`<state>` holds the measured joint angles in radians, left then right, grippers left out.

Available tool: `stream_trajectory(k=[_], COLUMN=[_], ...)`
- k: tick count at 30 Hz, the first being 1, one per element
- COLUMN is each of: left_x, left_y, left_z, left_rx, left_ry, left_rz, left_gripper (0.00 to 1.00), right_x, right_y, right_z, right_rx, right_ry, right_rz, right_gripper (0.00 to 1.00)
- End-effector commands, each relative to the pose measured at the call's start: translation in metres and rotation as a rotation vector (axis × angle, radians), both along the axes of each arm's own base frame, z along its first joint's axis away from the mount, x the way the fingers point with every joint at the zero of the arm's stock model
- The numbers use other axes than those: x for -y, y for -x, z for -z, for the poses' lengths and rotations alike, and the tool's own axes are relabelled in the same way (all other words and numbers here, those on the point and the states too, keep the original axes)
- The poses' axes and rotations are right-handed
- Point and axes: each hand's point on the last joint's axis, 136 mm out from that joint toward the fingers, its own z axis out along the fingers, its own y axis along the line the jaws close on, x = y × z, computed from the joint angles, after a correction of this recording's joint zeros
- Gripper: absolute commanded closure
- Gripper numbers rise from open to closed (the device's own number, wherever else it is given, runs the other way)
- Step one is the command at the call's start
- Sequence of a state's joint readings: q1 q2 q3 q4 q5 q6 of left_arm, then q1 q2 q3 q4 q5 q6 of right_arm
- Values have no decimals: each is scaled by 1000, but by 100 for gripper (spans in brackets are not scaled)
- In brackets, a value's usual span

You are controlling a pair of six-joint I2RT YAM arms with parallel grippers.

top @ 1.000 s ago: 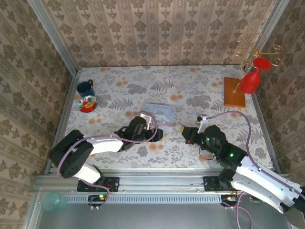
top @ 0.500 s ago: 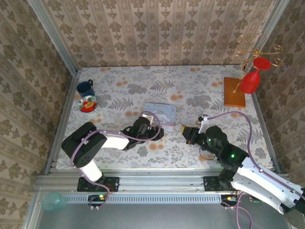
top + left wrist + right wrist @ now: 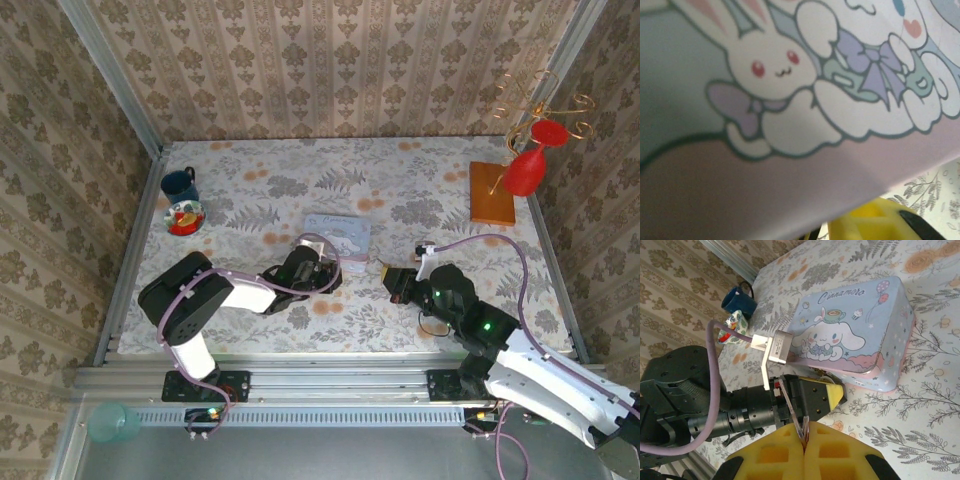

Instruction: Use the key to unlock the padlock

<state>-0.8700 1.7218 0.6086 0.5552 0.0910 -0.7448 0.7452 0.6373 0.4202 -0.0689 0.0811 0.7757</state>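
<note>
Floral counter (image 3: 420,190): one pastel tin box (image 3: 850,335), one mug (image 3: 737,300), two grippers. One key (image 3: 791,407) is pinched in the fully closed right gripper (image 3: 805,452), near the tin. The left gripper (image 3: 834,396) is set against the tin's near edge. It is partly open and closing; whether the padlock is held cannot be told. Step judged: lock steadying. Next: fine alignment of the key with the keyway.
</note>
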Motion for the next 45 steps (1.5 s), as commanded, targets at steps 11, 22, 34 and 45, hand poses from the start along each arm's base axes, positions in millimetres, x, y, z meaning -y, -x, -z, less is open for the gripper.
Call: stream_trajectory(k=[11,22,34,45], left_x=[15,40,46,50], left_y=[0,5,7,12], left_z=[-36,-60,-70,-82], left_rx=[-87,-182,-213,-252], left_ry=[149,273,370,477], left_rz=[-36,49,46,20], left_gripper=[83,86,89,91], right_x=[1,-40,-26,-21], right_y=[0,4,-12,-12], right_z=[48,87,97,97], right_rx=[-163,-423,-504,-497], right_ry=[-98,-232,-334,-393], right_rz=[86,-10,-19,-55], right_gripper=[100,100,100,100])
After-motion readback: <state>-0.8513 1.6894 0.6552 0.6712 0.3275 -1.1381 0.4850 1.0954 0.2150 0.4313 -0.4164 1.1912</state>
